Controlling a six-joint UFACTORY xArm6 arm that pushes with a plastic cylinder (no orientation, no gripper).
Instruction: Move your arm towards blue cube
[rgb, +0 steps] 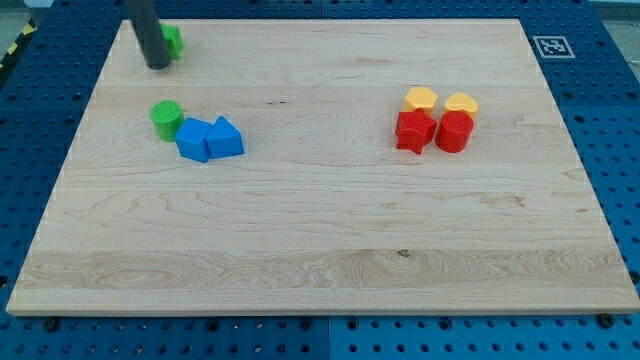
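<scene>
A blue cube (193, 139) lies on the wooden board at the view's left, touching a blue triangular block (226, 138) on its right. A green cylinder (166, 118) stands just above and left of the cube. My tip (158, 66) is at the view's top left, well above the blue cube, right beside a green block (174, 40) that the rod partly hides.
At the view's right, a red star-shaped block (414, 131) and a red cylinder-like block (454, 131) sit side by side, with two yellow blocks (421, 98) (461, 103) just above them. The board's edge (70, 150) borders blue pegboard.
</scene>
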